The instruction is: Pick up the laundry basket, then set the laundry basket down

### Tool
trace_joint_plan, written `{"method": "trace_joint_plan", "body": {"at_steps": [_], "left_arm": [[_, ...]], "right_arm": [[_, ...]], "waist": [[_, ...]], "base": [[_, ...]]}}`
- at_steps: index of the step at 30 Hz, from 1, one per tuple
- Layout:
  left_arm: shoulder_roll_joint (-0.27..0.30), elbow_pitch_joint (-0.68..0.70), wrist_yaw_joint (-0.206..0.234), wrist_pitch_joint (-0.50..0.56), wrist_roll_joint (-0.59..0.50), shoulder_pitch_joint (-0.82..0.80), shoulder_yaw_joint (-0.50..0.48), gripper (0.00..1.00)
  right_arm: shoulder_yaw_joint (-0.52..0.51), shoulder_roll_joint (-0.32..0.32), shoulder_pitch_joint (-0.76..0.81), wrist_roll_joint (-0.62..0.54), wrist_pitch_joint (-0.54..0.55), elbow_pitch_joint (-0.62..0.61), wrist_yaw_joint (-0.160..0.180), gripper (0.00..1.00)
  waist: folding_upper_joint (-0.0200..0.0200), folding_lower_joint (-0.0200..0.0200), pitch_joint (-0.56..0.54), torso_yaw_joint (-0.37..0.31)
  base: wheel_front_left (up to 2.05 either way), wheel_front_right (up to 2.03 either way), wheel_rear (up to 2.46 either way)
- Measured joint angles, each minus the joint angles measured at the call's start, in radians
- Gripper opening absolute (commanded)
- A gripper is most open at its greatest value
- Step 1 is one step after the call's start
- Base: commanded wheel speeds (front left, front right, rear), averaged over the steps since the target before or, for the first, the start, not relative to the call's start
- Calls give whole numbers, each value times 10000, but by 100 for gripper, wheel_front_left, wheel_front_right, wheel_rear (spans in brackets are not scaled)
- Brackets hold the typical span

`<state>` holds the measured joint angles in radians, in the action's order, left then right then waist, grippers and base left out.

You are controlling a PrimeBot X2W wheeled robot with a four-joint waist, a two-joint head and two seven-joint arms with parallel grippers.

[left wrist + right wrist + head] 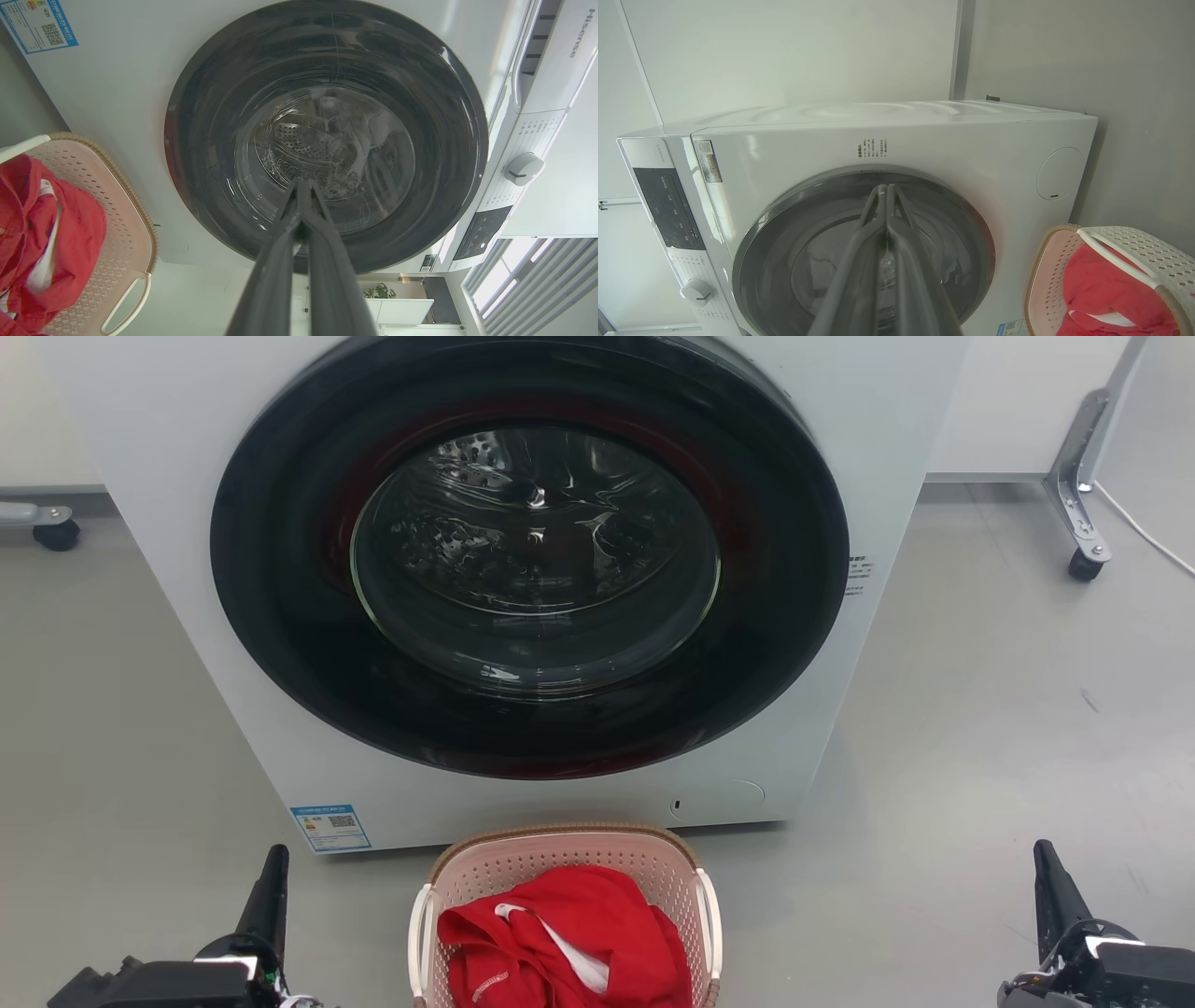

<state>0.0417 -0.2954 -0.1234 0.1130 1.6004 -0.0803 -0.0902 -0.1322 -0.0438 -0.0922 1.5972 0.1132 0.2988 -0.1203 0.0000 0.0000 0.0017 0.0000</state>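
My left pincer (301,183) and right pincer (886,187) are pinched narrow and empty, flanking the laundry basket (560,861) on the floor (980,756) before the washing machine (168,523).

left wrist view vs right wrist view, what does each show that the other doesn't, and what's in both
Left wrist view, not the right: the left gripper, shut, the Hisense logo, window blinds and a plant.
Right wrist view, not the left: the right gripper, shut, and the washer's top.
Both: the washer door, the knob, and the basket holding a red cloth.
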Motion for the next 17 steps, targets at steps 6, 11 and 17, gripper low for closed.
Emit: {"method": "trace_joint_plan", "body": {"at_steps": [6,11,17], "left_arm": [[0,0,2,0,0,0,0,0],[0,0,0,0,0,0,0,0],[0,2,0,0,0,0,0,0]], "right_arm": [[0,0,0,0,0,0,0,0],[0,0,0,0,0,0,0,0],[0,0,0,0,0,0,0,0]], "waist": [[0,0,0,0],[1,0,0,0],[0,0,0,0]], "base": [[0,0,0],[0,0,0],[0,0,0]]}}
